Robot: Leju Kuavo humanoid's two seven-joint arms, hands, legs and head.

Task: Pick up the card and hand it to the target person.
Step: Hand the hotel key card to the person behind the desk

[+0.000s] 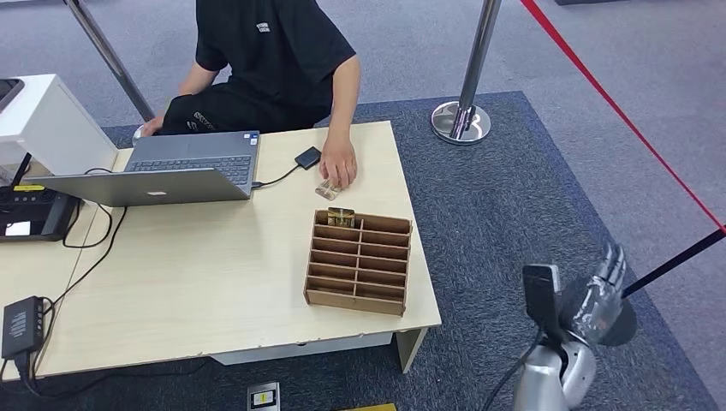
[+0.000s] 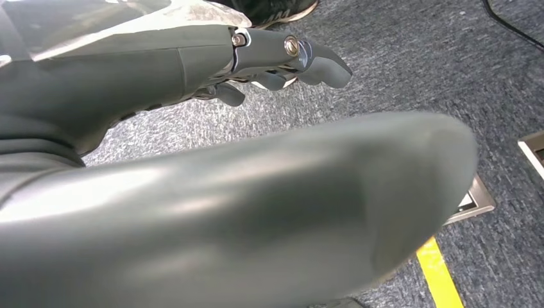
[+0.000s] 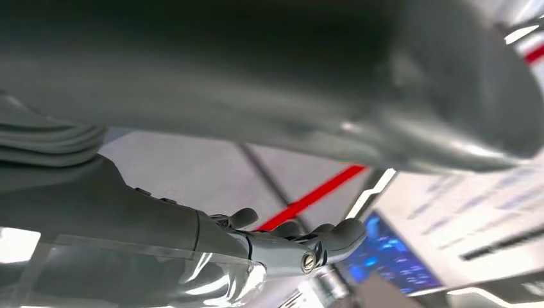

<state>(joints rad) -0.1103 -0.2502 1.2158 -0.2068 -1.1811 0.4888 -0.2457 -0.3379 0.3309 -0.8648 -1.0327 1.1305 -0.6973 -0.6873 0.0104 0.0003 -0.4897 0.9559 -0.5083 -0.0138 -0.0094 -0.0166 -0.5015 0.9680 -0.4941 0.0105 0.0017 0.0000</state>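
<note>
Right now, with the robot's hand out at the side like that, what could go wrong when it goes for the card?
The card stands in the far row of the wooden slotted rack, a narrow slot, so the fingers might knock the rack. The person's hand rests on the table just behind the rack, so a reach could bump it. The right hand is off beyond the table edge, so it has a long way to travel.

A slotted wooden rack (image 1: 359, 261) sits near the surface's (image 1: 214, 291) front right corner, a card (image 1: 341, 217) standing in its rearmost left slot. An open laptop (image 1: 167, 169) lies toward the rear left. A person's hand (image 1: 339, 163) rests on the surface just behind the rack.
</note>
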